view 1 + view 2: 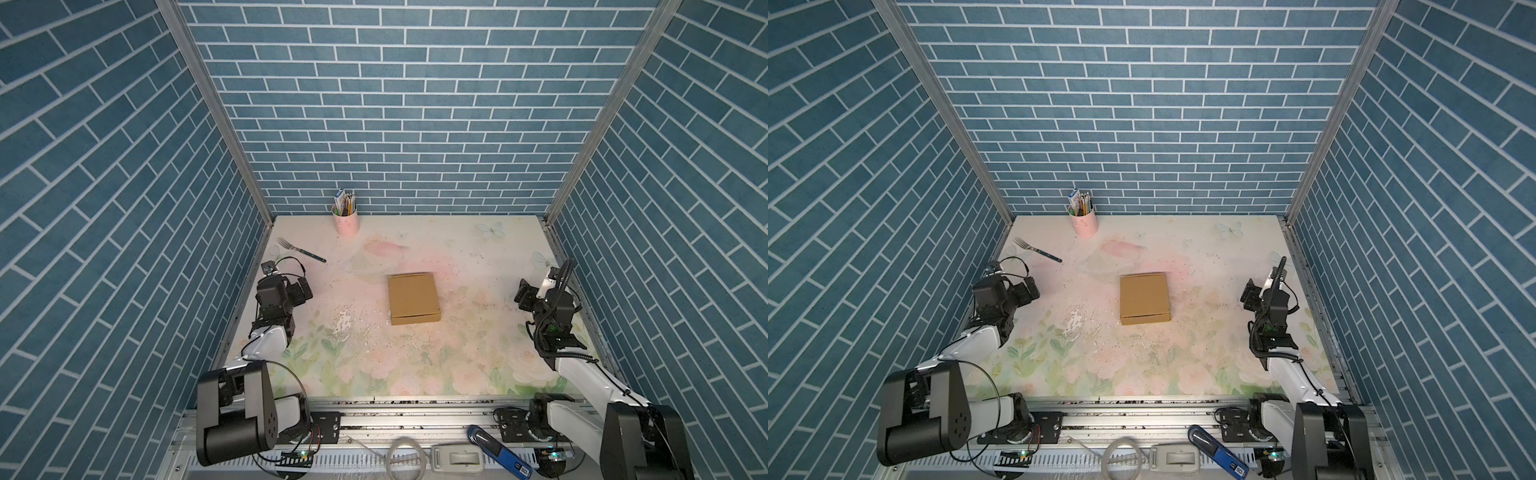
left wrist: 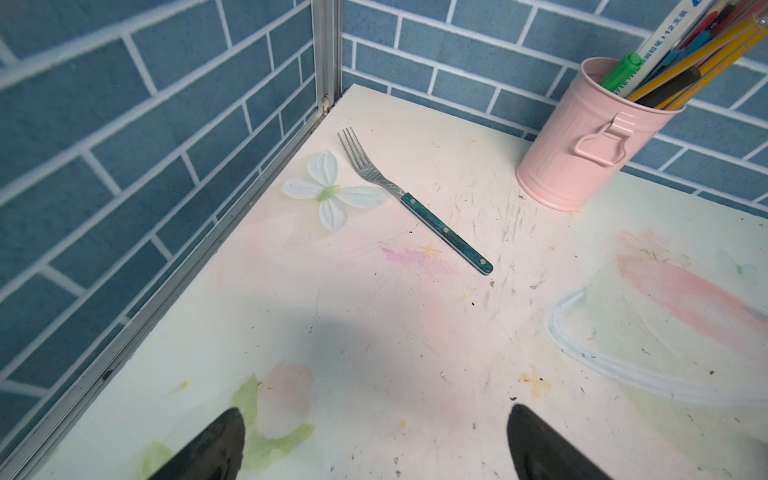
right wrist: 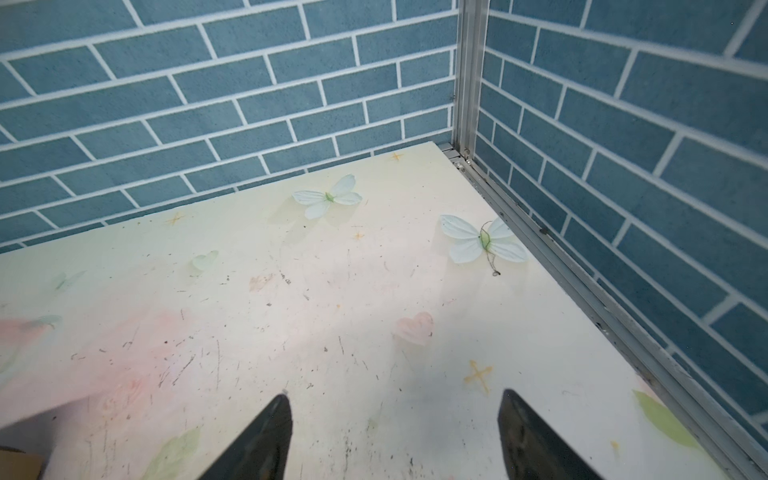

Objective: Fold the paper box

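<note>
Black fingers (image 2: pixel 216 449) of the left gripper (image 2: pixel 374 411) crowd the near edge of its wrist view. They are spread wide with only bare table (image 2: pixel 374 332) between them. The right gripper (image 3: pixel 395 395) is the same, its fingers (image 3: pixel 257 440) parted and empty. In both top views each gripper hangs low over the table (image 1: pixel 457 353) near its own side wall, the left gripper (image 1: pixel 302 291) and the right gripper (image 1: pixel 524 295) both turned inward.

The box (image 1: pixel 413 298) rests on the table between the two grippers and well apart from each. It lies to the right of the left one and to the left of the right one, about level with both. The box (image 1: pixel 1144 298) is squarish and brown, its top panel down flat, and one low wall with a seam faces the arm bases. A corner of the box (image 3: pixel 18 467) shows on the right gripper's inward side.

The cup (image 2: pixel 582 158) stands ahead of the left gripper and off to its right, against the back wall. It is pink and holds pencils (image 2: pixel 685 70).

The fork (image 2: pixel 415 203) lies flat just ahead of the left gripper, nearer to it than the cup and apart from the cup. Its tines point toward the wall corner.
</note>
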### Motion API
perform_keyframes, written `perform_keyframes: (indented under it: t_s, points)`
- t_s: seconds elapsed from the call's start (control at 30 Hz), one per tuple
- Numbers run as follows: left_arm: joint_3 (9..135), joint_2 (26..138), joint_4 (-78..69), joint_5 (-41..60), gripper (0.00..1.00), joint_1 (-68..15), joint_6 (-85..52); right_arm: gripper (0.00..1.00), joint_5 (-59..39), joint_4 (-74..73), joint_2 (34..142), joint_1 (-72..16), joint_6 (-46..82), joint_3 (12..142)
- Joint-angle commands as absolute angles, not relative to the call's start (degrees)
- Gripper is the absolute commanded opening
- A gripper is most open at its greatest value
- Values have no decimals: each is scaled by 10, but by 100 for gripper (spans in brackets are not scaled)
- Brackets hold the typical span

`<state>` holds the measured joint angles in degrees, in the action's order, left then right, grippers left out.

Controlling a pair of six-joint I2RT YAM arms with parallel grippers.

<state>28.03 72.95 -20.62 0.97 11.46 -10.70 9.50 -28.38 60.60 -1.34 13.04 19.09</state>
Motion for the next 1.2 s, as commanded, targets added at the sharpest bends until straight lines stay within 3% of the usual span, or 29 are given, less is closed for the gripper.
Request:
perform_keyframes:
  t_s: [0.0,0.33,0.5,0.7,0.87,1.17]
  points:
    - [271,752,-273,32,100,118,-82,78,128,-341,645,-7,105,190]
    - [258,836,-393,91,100,112,-74,77,144,-412,755,0,83,197]
    - [241,825,-412,66,99,77,-40,77,127,-408,752,5,85,194]
    - [187,880,-569,7,100,-11,50,76,119,-428,744,20,97,181]
    - [221,879,-503,-70,100,-28,43,76,114,-432,742,29,106,176]
    - [222,876,-492,-72,100,-30,40,75,106,-436,745,42,112,176]
